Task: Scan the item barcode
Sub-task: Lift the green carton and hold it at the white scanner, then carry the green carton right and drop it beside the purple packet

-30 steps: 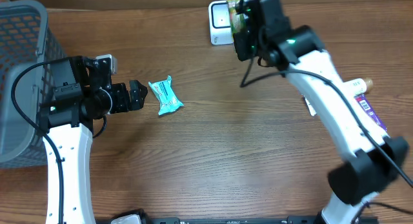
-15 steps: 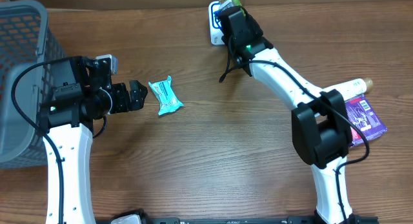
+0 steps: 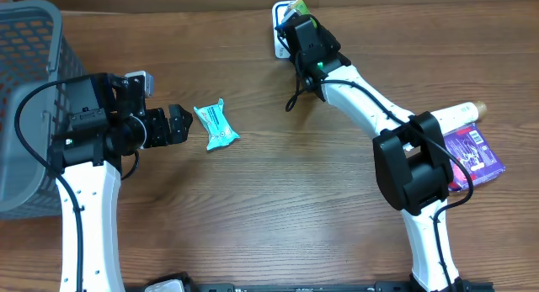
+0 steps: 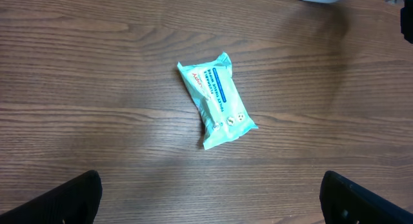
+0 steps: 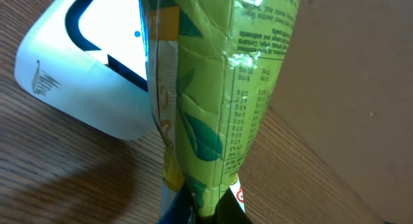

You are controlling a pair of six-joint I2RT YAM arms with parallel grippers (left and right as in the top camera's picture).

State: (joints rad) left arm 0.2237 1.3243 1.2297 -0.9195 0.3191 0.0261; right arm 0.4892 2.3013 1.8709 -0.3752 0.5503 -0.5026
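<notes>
Well apart from the scanner [image 3: 282,38], on its near side, our left gripper [image 3: 180,124] hangs with its jaws spread wide and empty. The teal packet [image 4: 216,101] lies flat on the wood just ahead of them, and neither differs from a second back. The change is all in the other arm. Our right gripper [image 5: 200,210] is no longer off to one side of the scanner but right at it, pinched tight on the bottom seam of the green packet [image 5: 222,88]. The packet stands upright just in front of the scanner's white face and overlaps its dark-framed window in the wrist view. We judge the item is now presented for the read. Whether the barcode itself faces the window we cannot tell, since only small print shows on the side turned to us
</notes>
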